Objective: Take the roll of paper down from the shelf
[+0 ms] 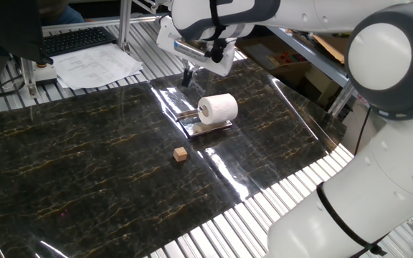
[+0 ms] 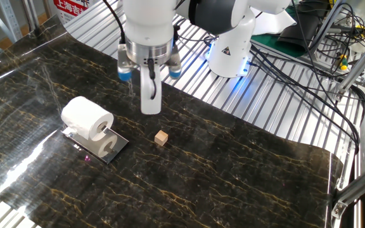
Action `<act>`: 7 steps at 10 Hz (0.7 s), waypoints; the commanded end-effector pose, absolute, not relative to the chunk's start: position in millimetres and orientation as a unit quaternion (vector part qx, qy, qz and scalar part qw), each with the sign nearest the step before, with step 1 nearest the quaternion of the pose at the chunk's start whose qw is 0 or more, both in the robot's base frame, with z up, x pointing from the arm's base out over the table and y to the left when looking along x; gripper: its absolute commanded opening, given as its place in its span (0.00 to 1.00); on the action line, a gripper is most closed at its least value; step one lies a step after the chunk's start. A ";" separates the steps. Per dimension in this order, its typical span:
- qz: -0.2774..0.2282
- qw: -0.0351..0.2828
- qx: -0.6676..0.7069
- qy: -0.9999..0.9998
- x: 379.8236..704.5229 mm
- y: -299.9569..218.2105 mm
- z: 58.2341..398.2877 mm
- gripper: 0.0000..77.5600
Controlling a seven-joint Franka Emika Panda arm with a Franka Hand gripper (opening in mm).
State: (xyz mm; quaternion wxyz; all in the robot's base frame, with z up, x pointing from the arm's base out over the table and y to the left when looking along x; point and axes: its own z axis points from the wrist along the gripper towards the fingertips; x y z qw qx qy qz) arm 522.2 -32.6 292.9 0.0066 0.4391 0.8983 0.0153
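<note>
The roll of paper [image 1: 217, 108] [image 2: 87, 118] is white and lies on its side on the shelf [image 1: 206, 127] [image 2: 104, 149], a small shiny metal platform on the dark marbled table. My gripper [image 1: 187, 77] [image 2: 149, 109] hangs above the table behind the roll, a short way off and not touching it. Its fingers point straight down and show as one narrow column with no gap, holding nothing. A small tan cube [image 1: 181, 153] [image 2: 162, 137] sits on the table, just below the gripper in the other fixed view.
Printed paper sheets [image 1: 95, 66] and a keyboard [image 1: 77, 39] lie beyond the table's far edge. Slatted aluminium [image 2: 246, 107] surrounds the dark tabletop. The robot base [image 2: 230, 54] and cables [image 2: 309, 82] stand behind the table.
</note>
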 end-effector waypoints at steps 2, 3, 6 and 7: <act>0.001 0.022 0.475 0.879 536.0 -53.5 273.8 0.00; 0.003 0.024 0.483 0.875 538.5 -56.7 271.1 0.00; 0.006 0.027 0.493 0.870 546.0 -69.7 262.7 0.00; 0.005 0.027 0.496 0.868 548.2 -73.5 261.4 0.00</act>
